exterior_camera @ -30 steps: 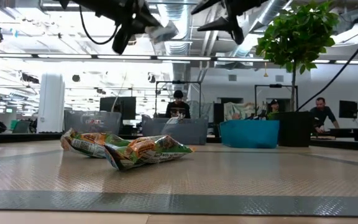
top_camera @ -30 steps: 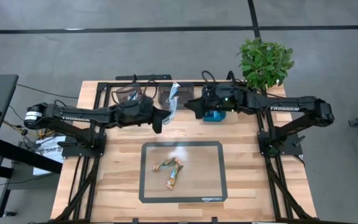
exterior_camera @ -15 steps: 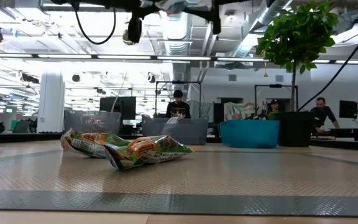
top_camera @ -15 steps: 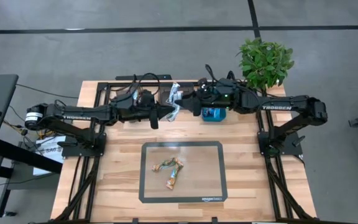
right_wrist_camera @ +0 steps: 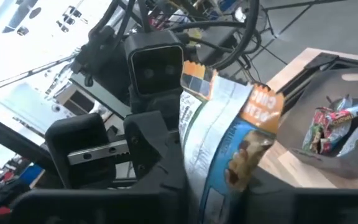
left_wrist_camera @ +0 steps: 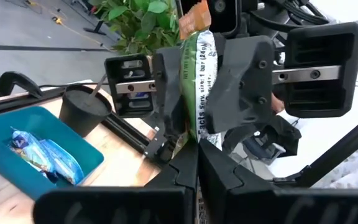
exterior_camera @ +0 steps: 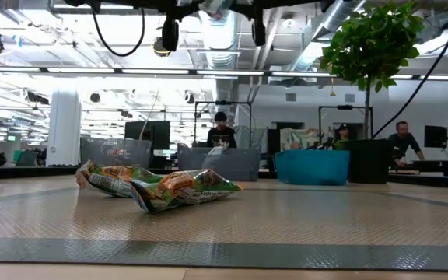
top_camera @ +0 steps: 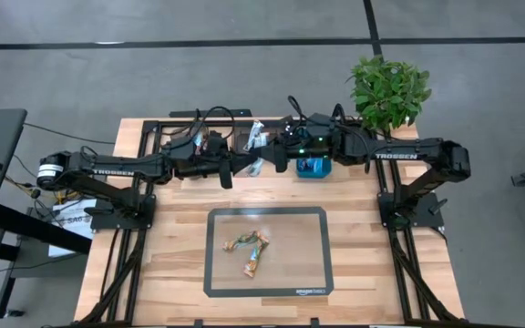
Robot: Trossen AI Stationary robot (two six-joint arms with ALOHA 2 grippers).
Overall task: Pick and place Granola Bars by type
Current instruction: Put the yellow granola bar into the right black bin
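Two green-wrapped granola bars lie unsorted on my mat. Blue bars sit in the blue bin. Above the bins, my left gripper and right gripper both pinch one bar mid-handover.

granola bar wrapper clamped between dark fingers, grey bin beyond

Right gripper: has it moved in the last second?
Yes. In the high view the right gripper has slid left, away from the potted plant, to meet the left gripper at the bar.
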